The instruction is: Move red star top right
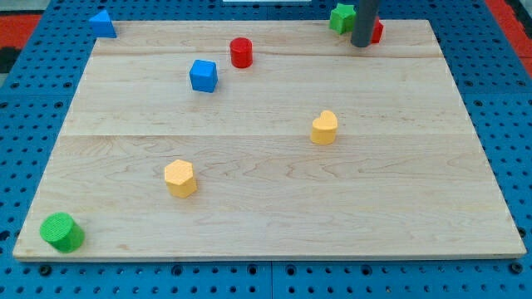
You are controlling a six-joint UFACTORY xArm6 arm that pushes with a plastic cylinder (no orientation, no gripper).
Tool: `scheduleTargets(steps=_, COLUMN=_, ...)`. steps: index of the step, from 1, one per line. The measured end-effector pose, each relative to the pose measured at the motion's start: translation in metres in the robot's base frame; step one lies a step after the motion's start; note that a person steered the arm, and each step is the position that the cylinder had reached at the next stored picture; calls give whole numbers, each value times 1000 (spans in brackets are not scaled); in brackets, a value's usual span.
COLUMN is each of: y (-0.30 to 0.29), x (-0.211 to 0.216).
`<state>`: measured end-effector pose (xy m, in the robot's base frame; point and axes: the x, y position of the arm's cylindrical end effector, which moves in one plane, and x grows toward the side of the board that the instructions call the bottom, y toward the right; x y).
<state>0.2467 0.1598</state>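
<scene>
Camera view: our tip (362,43) touches the red block (377,31), mostly hidden, at its 9 o'clock; no fingers here, plain rod.

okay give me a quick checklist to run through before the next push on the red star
1. Red star found: ok, though only a red sliver shows at the rod's right side, so its shape cannot be made out.
2. Star in the top right area: ok, it sits by the board's top edge, towards the view's right.
3. My tip position: ok, just left of and touching or nearly touching the red piece; contact cannot tell.
4. Green block clear of the push: not ok, it sits close at the rod's left.
5. Star fully on the board: cannot tell, the rod hides it.
6. Red cylinder out of the way: ok, far to the left.
</scene>
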Motion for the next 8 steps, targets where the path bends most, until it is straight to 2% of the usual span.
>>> scheduleTargets(steps=1, y=29, x=-20)
scheduleTargets(steps=2, y=36, x=-22)
scheduleTargets(steps=3, y=29, x=-14)
scheduleTargets(steps=6, y=-18, x=-34)
scheduleTargets(steps=8, y=-16, x=-38)
